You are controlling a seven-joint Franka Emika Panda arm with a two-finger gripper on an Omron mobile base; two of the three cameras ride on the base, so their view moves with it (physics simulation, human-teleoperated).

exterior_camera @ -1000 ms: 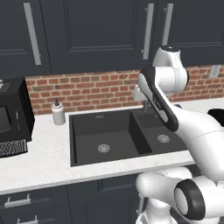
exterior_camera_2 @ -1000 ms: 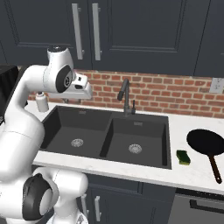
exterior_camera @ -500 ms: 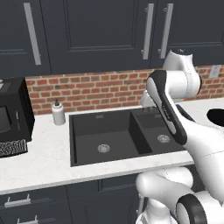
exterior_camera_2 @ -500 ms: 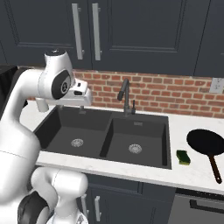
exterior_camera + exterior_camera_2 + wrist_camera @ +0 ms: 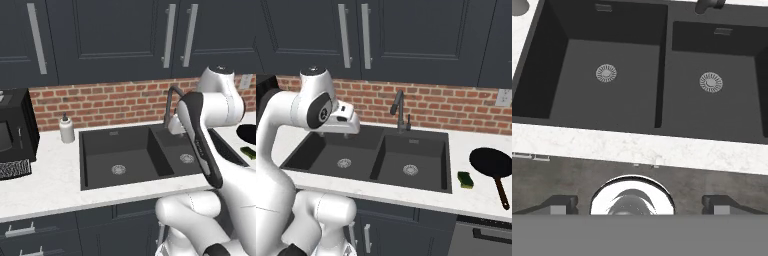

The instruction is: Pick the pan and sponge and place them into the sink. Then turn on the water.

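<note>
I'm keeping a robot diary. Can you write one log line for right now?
gripper: open, holding nothing | pan: on counter | sponge: on counter beside pan | sink: both basins bare

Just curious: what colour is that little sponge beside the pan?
Yellow-green with a dark green top, the sponge shows best in the right base view.

Pan (image 5: 491, 163), sponge (image 5: 466, 180) right of sink (image 5: 448, 165)

No readable text, no labels, no brands, no numbers, no signs on any surface in the views
</note>
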